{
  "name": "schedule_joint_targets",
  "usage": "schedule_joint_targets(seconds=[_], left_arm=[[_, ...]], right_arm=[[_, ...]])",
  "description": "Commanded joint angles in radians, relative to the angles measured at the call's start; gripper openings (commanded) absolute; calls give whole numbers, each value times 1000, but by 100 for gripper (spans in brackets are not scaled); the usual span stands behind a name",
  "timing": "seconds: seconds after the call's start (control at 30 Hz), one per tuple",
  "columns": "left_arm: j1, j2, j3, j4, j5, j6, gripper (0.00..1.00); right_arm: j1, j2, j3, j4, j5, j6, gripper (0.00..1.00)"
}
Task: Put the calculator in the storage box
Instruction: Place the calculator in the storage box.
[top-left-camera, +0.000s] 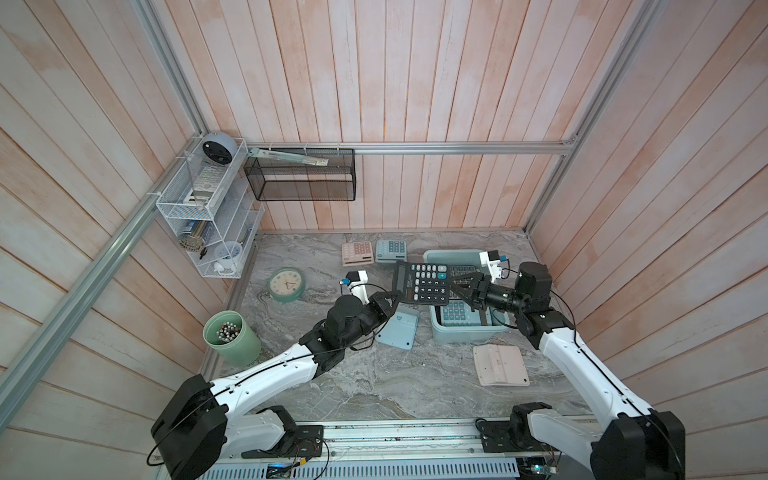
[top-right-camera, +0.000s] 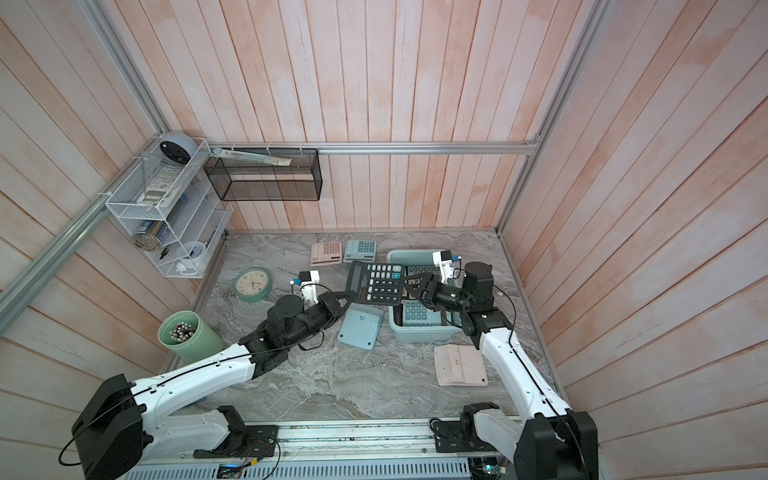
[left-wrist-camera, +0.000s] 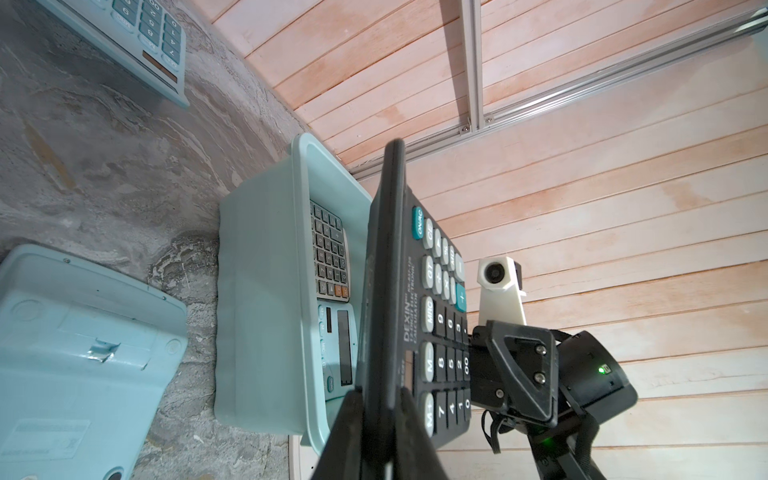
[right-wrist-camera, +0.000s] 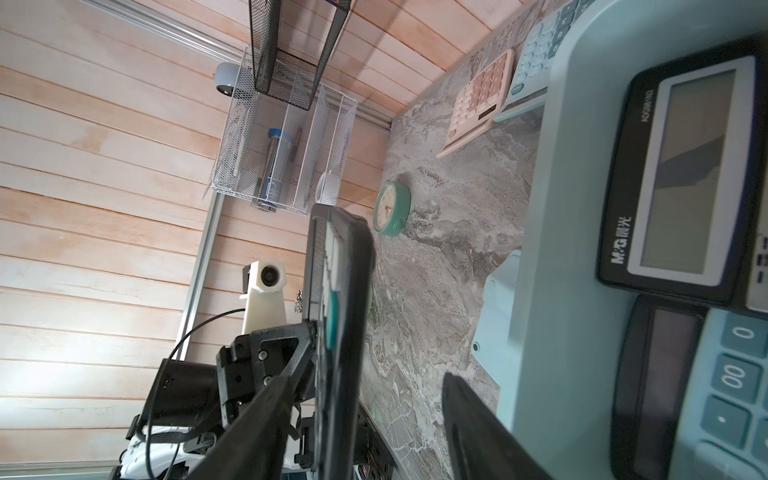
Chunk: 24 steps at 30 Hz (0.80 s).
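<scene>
A black calculator (top-left-camera: 422, 282) (top-right-camera: 376, 282) hangs tilted in the air over the left side of the storage box (top-left-camera: 465, 334) (top-right-camera: 419, 334), keys up. My left gripper (top-left-camera: 397, 297) (left-wrist-camera: 382, 399) is shut on its display end. My right gripper (top-left-camera: 454, 289) (right-wrist-camera: 365, 378) stands open, straddling the opposite edge. One finger (right-wrist-camera: 266, 415) lies close to the key face and the other finger (right-wrist-camera: 469, 415) is well clear of the back. The pale teal storage box (left-wrist-camera: 257, 291) (right-wrist-camera: 552, 208) holds a dark calculator and a teal one.
A teal calculator (top-left-camera: 397, 328) lies face down left of the box and a pink one (top-left-camera: 500, 365) lies in front of it. Pink (top-left-camera: 357, 252) and teal (top-left-camera: 390, 250) calculators sit by the back wall. A clock (top-left-camera: 286, 284), a green pen cup (top-left-camera: 230, 338) and a black mesh basket (top-left-camera: 301, 174) are on the left.
</scene>
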<state>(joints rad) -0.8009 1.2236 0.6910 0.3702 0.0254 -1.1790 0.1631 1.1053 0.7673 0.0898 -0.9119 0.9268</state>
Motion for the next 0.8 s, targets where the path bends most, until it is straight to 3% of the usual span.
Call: schedule_joint_targets(seconds=[0.0, 0.2, 0.43, 0.6, 0.7, 0.77], left_arm=[[-11, 13, -4, 80, -9, -8, 0], [-25, 38, 2, 103, -6, -14, 0], [-36, 53, 16, 96, 6, -9, 3], [-35, 10, 17, -19, -37, 29, 65], [-35, -36, 18, -116, -83, 67, 88], [-34, -64, 12, -162, -106, 83, 98]], right_arm=[[16, 14, -11, 85, -27, 41, 61], [32, 25, -18, 102, -24, 52, 38], [31, 14, 15, -3, -2, -23, 0], [-11, -23, 101, -256, 61, -178, 0], [-77, -52, 147, -390, 78, -249, 0], [-127, -67, 176, -472, 84, -292, 0]])
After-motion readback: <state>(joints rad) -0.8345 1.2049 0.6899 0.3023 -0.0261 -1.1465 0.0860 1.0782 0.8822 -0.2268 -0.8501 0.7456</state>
